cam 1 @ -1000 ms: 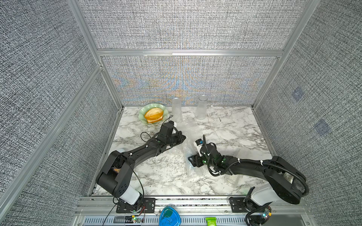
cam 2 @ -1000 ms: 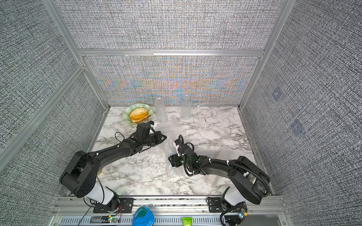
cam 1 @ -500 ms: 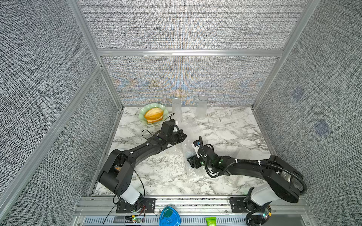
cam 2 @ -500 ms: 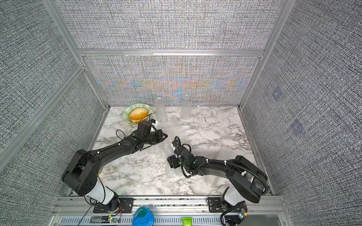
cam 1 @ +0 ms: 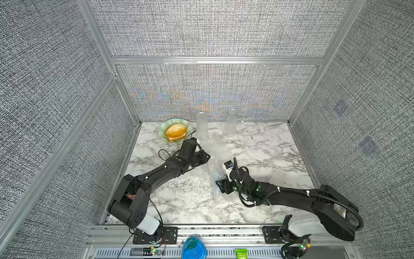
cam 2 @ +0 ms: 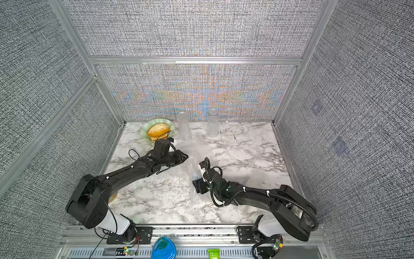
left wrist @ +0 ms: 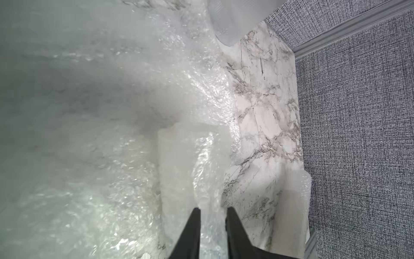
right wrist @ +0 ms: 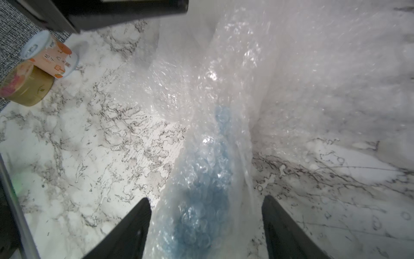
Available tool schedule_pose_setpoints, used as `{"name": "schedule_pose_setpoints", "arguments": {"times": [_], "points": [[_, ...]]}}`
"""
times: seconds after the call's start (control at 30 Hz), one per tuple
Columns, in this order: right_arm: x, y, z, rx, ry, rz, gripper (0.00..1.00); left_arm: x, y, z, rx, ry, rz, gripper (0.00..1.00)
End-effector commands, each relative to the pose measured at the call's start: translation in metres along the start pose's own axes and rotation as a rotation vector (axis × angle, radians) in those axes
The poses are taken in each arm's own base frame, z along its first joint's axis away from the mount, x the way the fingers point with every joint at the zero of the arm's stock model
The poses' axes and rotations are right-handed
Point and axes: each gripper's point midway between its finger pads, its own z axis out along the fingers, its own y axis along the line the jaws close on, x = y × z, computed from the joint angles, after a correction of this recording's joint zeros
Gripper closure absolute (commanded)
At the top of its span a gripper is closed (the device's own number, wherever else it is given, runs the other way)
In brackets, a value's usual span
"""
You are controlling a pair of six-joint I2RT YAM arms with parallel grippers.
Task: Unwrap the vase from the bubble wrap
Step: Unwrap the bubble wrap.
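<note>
The vase point(right wrist: 199, 175) shows as a blue shape inside clear bubble wrap point(right wrist: 224, 74), lying mid-table between the arms in both top views point(cam 1: 215, 175) point(cam 2: 194, 173). My right gripper point(right wrist: 206, 201) point(cam 1: 220, 187) point(cam 2: 196, 186) straddles the wrapped vase with wide jaws and does not grip it. My left gripper point(left wrist: 214, 208) point(cam 1: 207, 157) point(cam 2: 186, 157) sits at the far end of the wrap. Its jaws stand a little apart, and a crinkled fold of bubble wrap point(left wrist: 208, 161) runs loosely between them. The loose wrap spreads towards the back of the table.
A green plate point(cam 1: 164, 134) with an orange bun stands at the back left. Two upright wrapped items point(cam 1: 201, 125) point(cam 1: 230, 123) stand along the back wall. Two cans point(right wrist: 49, 56) point(right wrist: 24, 87) lie near the left wall. Fabric walls close in three sides.
My left gripper's jaws, shut on the wrap before, have parted slightly. My right gripper at the wrapped vase has barely moved.
</note>
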Motion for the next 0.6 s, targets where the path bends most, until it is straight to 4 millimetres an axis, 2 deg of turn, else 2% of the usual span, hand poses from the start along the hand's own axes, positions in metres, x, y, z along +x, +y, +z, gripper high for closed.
{"name": "schedule_pose_setpoints", "arguments": {"times": [0.0,0.13,0.23,0.33,0.43,0.57], "points": [[-0.018,0.002,-0.006,-0.008,-0.087,0.013,0.26,-0.002,-0.001,-0.004,0.029,-0.002,-0.003,0.7],[-0.023,-0.003,-0.015,0.004,-0.147,0.038,0.26,-0.002,-0.002,-0.007,0.035,0.003,0.003,0.63],[-0.025,-0.012,-0.022,0.021,-0.201,0.06,0.27,0.0,0.0,-0.007,0.035,0.011,0.005,0.62],[-0.022,-0.021,-0.027,0.028,-0.24,0.083,0.26,0.001,-0.006,-0.009,0.063,0.016,0.013,0.72],[-0.018,-0.026,-0.029,0.034,-0.242,0.088,0.26,0.001,-0.008,-0.008,0.066,0.023,0.017,0.74],[-0.013,-0.03,-0.029,0.036,-0.236,0.076,0.26,0.001,-0.001,-0.005,0.028,0.038,0.031,0.64]]}}
